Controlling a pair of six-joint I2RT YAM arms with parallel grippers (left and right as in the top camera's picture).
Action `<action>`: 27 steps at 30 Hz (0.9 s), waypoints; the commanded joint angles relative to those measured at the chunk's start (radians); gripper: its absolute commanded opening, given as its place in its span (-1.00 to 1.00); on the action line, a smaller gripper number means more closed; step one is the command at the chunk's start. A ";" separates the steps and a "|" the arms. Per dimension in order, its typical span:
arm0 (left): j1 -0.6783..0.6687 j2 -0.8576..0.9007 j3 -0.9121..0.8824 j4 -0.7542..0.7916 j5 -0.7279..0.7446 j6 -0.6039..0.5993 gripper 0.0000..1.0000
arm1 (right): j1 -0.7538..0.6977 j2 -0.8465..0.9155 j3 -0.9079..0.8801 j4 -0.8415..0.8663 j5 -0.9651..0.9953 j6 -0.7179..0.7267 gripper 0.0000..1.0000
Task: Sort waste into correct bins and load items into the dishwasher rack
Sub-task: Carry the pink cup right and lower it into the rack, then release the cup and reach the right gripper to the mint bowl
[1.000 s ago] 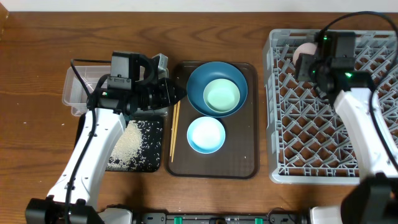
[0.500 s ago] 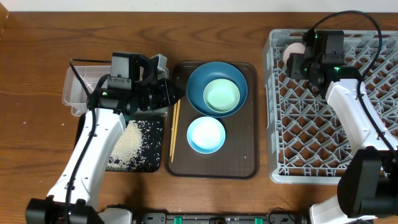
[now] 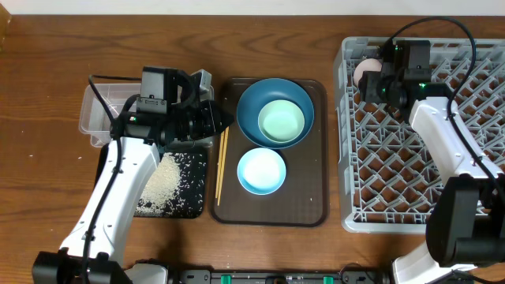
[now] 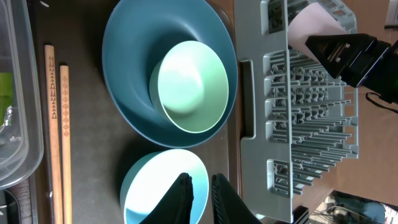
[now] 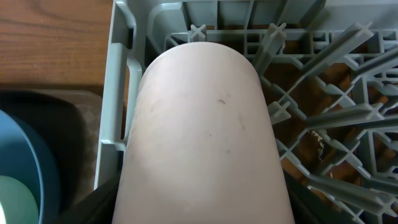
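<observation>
- The right gripper (image 3: 373, 76) pinches the one small pink cup (image 5: 205, 137) between its fingers, at the far left corner of the dishwasher rack (image 3: 418, 181), among the pegs. I cannot tell whether the cup touches the rack.
- The rack's grey side wall and handle stand between the cup and the brown tray (image 3: 312, 209) beside it.
- The left gripper (image 4: 200, 186) has its fingers pressed nearly together with nothing between them. It hangs over the left edge of the brown tray.
- There are three bowls on the brown tray. The pale green bowl (image 3: 282, 121) sits inside the dark blue bowl (image 3: 254, 110), and the light blue bowl (image 3: 261, 170) stands alone, nearer the robot.
- Two wooden chopsticks (image 4: 57, 137) lie side by side along the tray's left side.
- Two bins stand left of the tray. The clear tub (image 3: 93, 118) holds a yellow-green wrapper (image 4: 5, 93). The black tray (image 3: 189, 207) holds a heap of rice (image 3: 162, 185) and is partly hidden by the left arm.
</observation>
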 commanded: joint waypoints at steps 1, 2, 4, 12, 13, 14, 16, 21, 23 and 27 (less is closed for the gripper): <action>-0.002 -0.001 -0.002 0.002 -0.008 0.021 -0.69 | -0.006 0.007 0.014 -0.002 -0.013 -0.016 0.25; -0.002 -0.001 -0.002 0.003 -0.008 0.021 -0.70 | -0.006 0.007 0.014 0.002 -0.013 -0.016 0.36; -0.002 -0.001 -0.002 0.005 -0.008 0.021 -0.70 | -0.006 0.007 0.015 0.008 -0.013 -0.016 0.44; -0.002 -0.001 -0.002 0.005 -0.008 0.021 -0.69 | -0.006 0.006 0.016 0.009 -0.013 -0.016 0.55; -0.002 -0.001 -0.002 0.005 -0.008 0.021 -0.69 | -0.006 0.006 0.019 0.009 -0.013 -0.016 0.55; -0.002 -0.001 -0.002 0.005 -0.008 0.021 -0.69 | -0.006 0.006 0.023 0.008 -0.013 -0.016 0.55; -0.002 -0.001 -0.002 0.005 -0.008 0.021 -0.69 | -0.006 0.004 0.033 -0.002 -0.028 -0.016 0.55; -0.002 -0.001 -0.002 0.005 -0.027 0.021 -0.69 | -0.006 -0.023 0.054 -0.044 -0.236 -0.016 0.42; -0.002 -0.001 -0.002 0.004 -0.062 0.021 -0.69 | -0.003 -0.029 0.054 -0.043 -0.356 -0.016 0.36; -0.002 -0.001 -0.002 -0.006 -0.126 0.021 -0.69 | 0.035 -0.030 0.054 -0.061 -0.438 -0.016 0.26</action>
